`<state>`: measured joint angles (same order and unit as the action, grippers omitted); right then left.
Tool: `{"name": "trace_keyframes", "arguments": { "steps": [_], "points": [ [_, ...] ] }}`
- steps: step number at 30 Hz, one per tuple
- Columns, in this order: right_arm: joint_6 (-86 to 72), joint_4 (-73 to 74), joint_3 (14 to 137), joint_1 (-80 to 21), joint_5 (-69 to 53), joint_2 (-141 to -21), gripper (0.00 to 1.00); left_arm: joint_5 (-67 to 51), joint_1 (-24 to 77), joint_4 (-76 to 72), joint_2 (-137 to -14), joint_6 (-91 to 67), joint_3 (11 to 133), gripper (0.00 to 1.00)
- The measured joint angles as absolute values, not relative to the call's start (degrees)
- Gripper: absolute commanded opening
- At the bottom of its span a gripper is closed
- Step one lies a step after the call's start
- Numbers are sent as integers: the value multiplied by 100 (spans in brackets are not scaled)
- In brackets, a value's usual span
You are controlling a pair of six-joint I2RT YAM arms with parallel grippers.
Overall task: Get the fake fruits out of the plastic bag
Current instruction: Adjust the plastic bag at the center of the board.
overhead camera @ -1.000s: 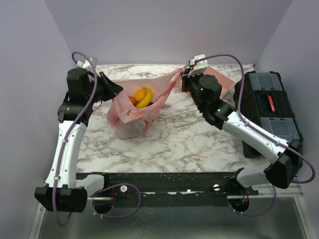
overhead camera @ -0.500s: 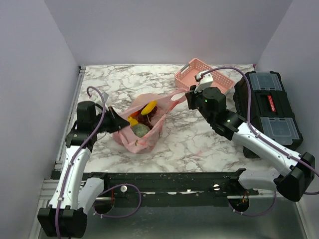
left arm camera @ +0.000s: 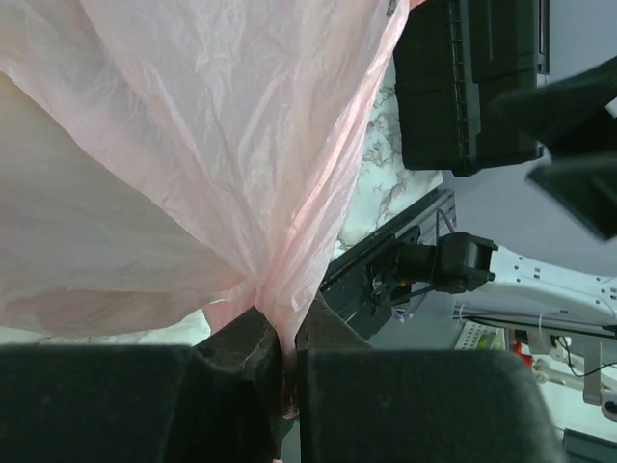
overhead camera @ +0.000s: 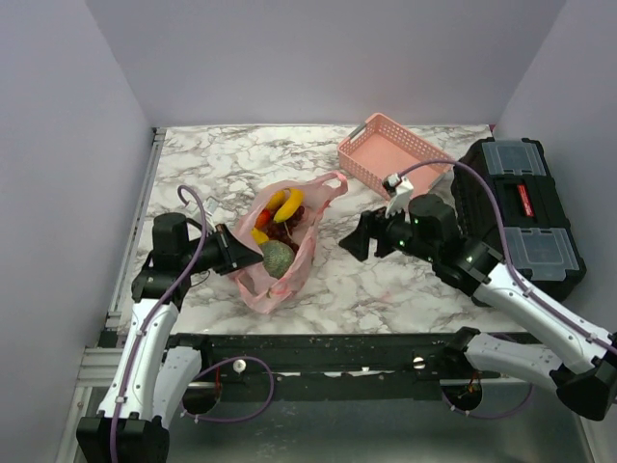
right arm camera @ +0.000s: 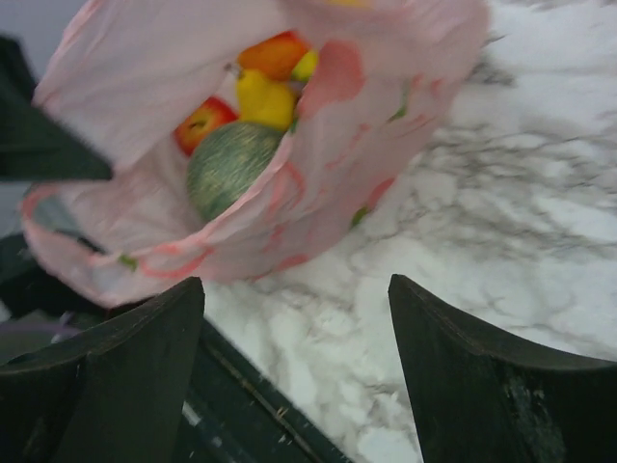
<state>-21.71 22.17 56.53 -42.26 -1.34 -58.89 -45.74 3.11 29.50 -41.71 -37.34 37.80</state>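
Observation:
The pink plastic bag (overhead camera: 289, 275) slumps on the marble table, its mouth open upward. Inside lie the fake fruits: a yellow banana (overhead camera: 286, 204), dark grapes (overhead camera: 281, 230), a red apple (overhead camera: 262, 218) and a green melon (overhead camera: 278, 258). My left gripper (overhead camera: 253, 258) is shut on the bag's left rim; the left wrist view shows the pink film (left arm camera: 193, 145) pinched between the jaws of that gripper (left arm camera: 286, 333). My right gripper (overhead camera: 352, 241) stands open to the right of the bag, apart from it. Ahead of the open gripper (right arm camera: 295, 282), the right wrist view shows the melon (right arm camera: 227, 164) and apple (right arm camera: 202, 121) in the bag (right arm camera: 318, 183).
A rigid pink lattice basket (overhead camera: 390, 154) stands at the back right. A black toolbox (overhead camera: 521, 212) lies along the right edge. The black mounting rail (overhead camera: 318, 352) runs along the table's near edge, close below the bag.
The bag, held up stretched between both grippers a second ago, has come down onto the table nearer the front. The right gripper let go of its handle, opened and drew back.

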Motion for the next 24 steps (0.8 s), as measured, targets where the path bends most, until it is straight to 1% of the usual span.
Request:
{"name": "trace_keyframes", "arguments": {
  "steps": [2, 5, 8, 9, 10, 13, 15, 18, 24],
  "points": [
    [-2440, 1839, 5175, -4381, -867, -5649, 82, -4598, 311, 2893, -4219, -3736, 3780, 6],
    [-2709, 1391, 4904, -4921, -1236, -5749, 81, -4611, 311, 2825, -4254, -3734, 3780, 6],
    [-2954, 735, 4947, -5531, -1382, -6311, 71, -4611, 311, 2792, -4289, -3732, 3778, 6],
    [-3048, 519, 5017, -5680, -1378, -6560, 69, -4611, 311, 2781, -4311, -3732, 3778, 6],
    [-3148, 336, 5103, -5771, -1306, -6803, 70, -4611, 311, 2777, -4335, -3732, 3778, 6],
    [-3459, -69, 5380, -5817, -633, -7463, 70, -4609, 311, 2735, -4410, -3734, 3778, 5],
    [-3656, -228, 5621, -5813, -51, -7909, 67, -4602, 314, 2696, -4449, -3736, 3778, 5],
    [-3859, -508, 5977, -5795, 644, -8530, 66, -4580, 375, 2620, -4539, -3763, 3780, 5],
    [-4099, -1081, 6254, -5795, 1658, -9391, 64, -4431, 829, 2423, -4978, -3780, 3785, 4]
  ]
}}
